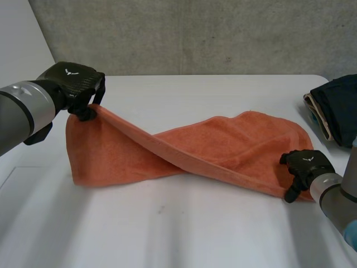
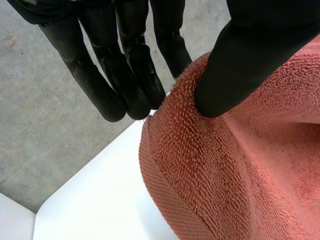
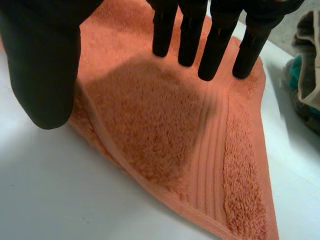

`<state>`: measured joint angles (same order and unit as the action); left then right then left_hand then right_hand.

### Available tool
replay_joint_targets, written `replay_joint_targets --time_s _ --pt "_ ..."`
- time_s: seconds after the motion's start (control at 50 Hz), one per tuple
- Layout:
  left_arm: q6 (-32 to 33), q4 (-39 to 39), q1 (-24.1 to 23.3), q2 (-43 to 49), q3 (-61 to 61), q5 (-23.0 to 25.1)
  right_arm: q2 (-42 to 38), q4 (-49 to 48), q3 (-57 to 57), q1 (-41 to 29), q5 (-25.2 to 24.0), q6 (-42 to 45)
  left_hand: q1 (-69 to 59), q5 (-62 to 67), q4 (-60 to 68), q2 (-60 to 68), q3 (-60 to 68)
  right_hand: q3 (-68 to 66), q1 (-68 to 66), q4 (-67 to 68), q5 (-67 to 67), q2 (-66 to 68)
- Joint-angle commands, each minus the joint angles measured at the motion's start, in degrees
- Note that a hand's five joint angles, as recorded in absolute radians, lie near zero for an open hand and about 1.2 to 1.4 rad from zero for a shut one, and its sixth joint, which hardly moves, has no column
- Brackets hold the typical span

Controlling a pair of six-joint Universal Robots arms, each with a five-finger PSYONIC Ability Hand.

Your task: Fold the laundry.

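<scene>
An orange towel (image 1: pixel 195 145) lies stretched across the white table (image 1: pixel 184 229), twisted along its middle. My left hand (image 1: pixel 75 81) holds its far left corner raised off the table. In the left wrist view the thumb (image 2: pixel 235 70) presses the towel's edge (image 2: pixel 200 165) against the straight fingers (image 2: pixel 130 75), pinching it. My right hand (image 1: pixel 304 164) is at the towel's near right corner. In the right wrist view its fingers (image 3: pixel 215 45) are straight just above the towel (image 3: pixel 165 130), with the thumb (image 3: pixel 42 75) apart at the edge, gripping nothing.
A stack of folded dark clothes (image 1: pixel 337 109) sits at the table's right edge, close to my right hand, also beside the towel's corner (image 3: pixel 307 75). A grey concrete wall (image 1: pixel 195 33) stands behind the table's far edge.
</scene>
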<state>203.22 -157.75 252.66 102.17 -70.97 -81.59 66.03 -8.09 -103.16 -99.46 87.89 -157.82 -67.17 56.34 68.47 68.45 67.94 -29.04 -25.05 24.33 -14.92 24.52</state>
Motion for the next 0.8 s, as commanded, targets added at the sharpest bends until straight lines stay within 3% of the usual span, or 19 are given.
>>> replay_joint_targets --time_s 0.02,0.2,0.32,0.42,0.52,0.66,0.74,0.8 --pt "-1.8 0.1 1.1 0.0 -0.2 -0.2 -2.3 -0.6 1.9 1.0 -0.3 1.6 -12.8 13.7 11.5 11.6 12.1 -50.9 -54.8 55.6 -55.0 55.4" --pt "-2.5 0.9 3.6 -2.5 -3.6 0.9 9.4 0.5 4.0 6.8 -3.5 2.8 -12.8 13.7 11.5 11.6 12.1 -51.0 -55.0 55.7 -55.1 55.5" --pt "-0.3 2.1 5.5 -4.7 -9.7 2.1 16.2 16.6 12.9 9.7 -10.5 12.0 -12.8 13.7 11.5 11.6 12.1 -51.0 -55.0 55.7 -55.1 55.5" --pt "5.2 2.2 5.9 -1.5 -13.3 2.1 10.2 35.0 21.8 10.1 -11.3 19.6 -12.8 13.7 11.5 11.6 12.1 -51.0 -55.0 55.7 -55.1 55.5" --pt "11.0 1.2 5.8 10.2 -10.4 0.8 0.1 49.1 30.6 6.3 -8.6 29.3 -12.8 13.7 11.5 11.6 12.1 -51.0 -55.0 55.7 -55.1 55.5" --pt "11.6 -0.3 3.5 22.2 4.1 -2.3 -10.5 44.4 42.1 2.3 -4.1 28.9 -12.8 13.7 11.5 11.6 12.1 -51.0 -55.0 55.7 -55.1 55.5" --pt "10.4 -4.0 2.4 23.2 15.9 -2.7 -14.6 35.4 52.5 0.1 -0.8 27.7 -12.8 13.7 11.5 11.6 12.1 -51.0 -55.0 55.7 -55.1 55.5" --pt "6.7 -11.9 2.3 21.7 24.5 -4.3 -15.2 24.8 61.0 -1.2 2.5 25.1 -12.8 13.7 11.5 11.6 12.1 -51.0 -55.0 55.7 -55.1 55.5"
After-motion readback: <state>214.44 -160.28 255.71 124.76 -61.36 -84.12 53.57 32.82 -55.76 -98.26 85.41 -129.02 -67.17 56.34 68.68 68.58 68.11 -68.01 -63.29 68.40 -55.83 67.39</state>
